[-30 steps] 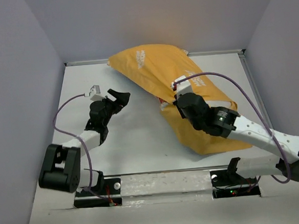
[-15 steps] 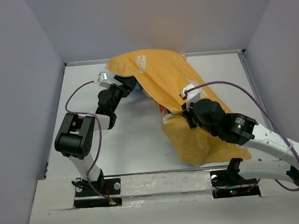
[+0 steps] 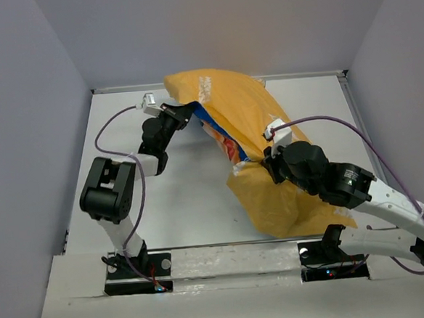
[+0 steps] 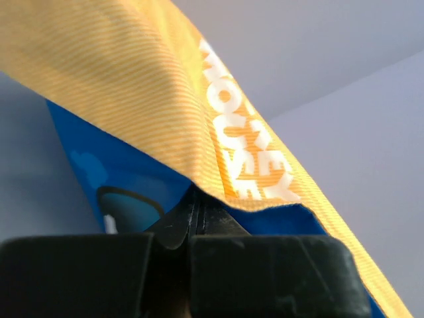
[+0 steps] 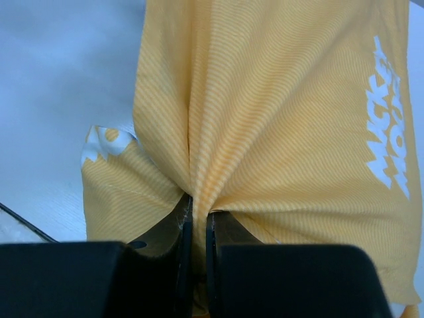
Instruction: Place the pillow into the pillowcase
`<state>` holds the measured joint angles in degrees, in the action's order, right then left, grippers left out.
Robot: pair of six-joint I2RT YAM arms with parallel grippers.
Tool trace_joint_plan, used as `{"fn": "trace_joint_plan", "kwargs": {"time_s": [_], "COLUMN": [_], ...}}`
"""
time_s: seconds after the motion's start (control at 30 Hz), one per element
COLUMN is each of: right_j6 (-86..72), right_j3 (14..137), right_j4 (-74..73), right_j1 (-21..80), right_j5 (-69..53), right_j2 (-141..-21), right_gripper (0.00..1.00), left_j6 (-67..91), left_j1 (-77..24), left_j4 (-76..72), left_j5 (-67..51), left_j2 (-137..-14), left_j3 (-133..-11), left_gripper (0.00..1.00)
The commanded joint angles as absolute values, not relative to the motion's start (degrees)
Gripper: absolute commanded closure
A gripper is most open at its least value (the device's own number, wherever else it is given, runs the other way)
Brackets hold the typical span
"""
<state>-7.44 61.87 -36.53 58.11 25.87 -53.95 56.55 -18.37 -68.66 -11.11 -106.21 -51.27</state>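
Note:
The pillowcase (image 3: 245,106) is a yellow-orange sleeve with white lettering, held up across the back right of the table with its blue printed side (image 3: 213,126) showing underneath. My left gripper (image 3: 184,110) is shut on its left hem; in the left wrist view the yellow hem (image 4: 152,99) lies over the closed tips of the left gripper (image 4: 197,199). My right gripper (image 3: 270,157) is shut on a bunched fold of the yellow cloth (image 5: 285,119), which is pinched in the right gripper (image 5: 197,212). The pillow is hidden.
White tabletop (image 3: 193,197) lies between the arms. Grey walls enclose the left, back and right sides. A metal rail (image 3: 120,87) runs along the back edge. Purple cables (image 3: 112,129) loop off both wrists.
My left arm moved from mid-table to the pillowcase's left hem and its jaws shut there. The right arm drew the cloth toward the near right, and the blue side now shows.

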Motion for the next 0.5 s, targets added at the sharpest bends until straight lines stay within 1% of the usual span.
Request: {"fn": "trace_joint_plan", "kwargs": {"time_s": [0.0,0.03,0.1,0.13,0.17,0.23,0.27,0.33,0.37,0.47], "right_j6": [-7.91,-8.35,-9.49,-9.84,-11.15,-12.56,-13.09,-16.07,-18.17,-21.09], "right_j3": [64.42,64.95,66.88,67.49,69.07,70.66,71.45,74.00,74.79,78.21], "right_j4": [-31.90,-32.08,-32.96,-33.13,-34.00,-34.54,-34.72,-35.15,-35.24,-36.82], "right_j1": [58.36,58.36,58.36,58.36,58.36,58.36,58.36,58.36,58.36,58.36], "right_j5": [24.09,21.82,18.56,15.24,13.38,9.60,5.06,-0.06,-1.83,-1.41], "right_j2": [-48.00,-47.21,-44.93,-44.22,-43.77,-42.81,-42.02,-41.57,-41.05,-41.92], "right_gripper": [1.00,1.00,1.00,1.00,1.00,1.00,1.00,1.00,1.00,1.00], "left_j6": [50.64,47.58,44.84,43.95,42.38,41.31,40.09,38.07,37.53,35.69], "left_j1": [-13.98,-13.80,-14.32,-14.76,-14.94,-15.03,-15.20,-15.29,-15.29,-15.21], "left_j4": [-69.97,-68.22,-60.32,-57.51,-51.39,-44.94,-39.26,-31.85,-24.94,-14.35], "left_j5": [-3.97,-2.48,-0.53,0.95,1.23,1.41,1.58,1.67,2.10,2.72], "left_j2": [-82.66,-72.70,-63.06,-54.58,-50.66,-44.15,-38.55,-33.67,-32.62,-29.89], "left_j3": [-41.18,-39.57,-37.01,-36.83,-37.26,-38.14,-38.67,-42.44,-45.06,-49.20], "left_gripper": [1.00,1.00,1.00,1.00,1.00,1.00,1.00,1.00,1.00,1.00]}}
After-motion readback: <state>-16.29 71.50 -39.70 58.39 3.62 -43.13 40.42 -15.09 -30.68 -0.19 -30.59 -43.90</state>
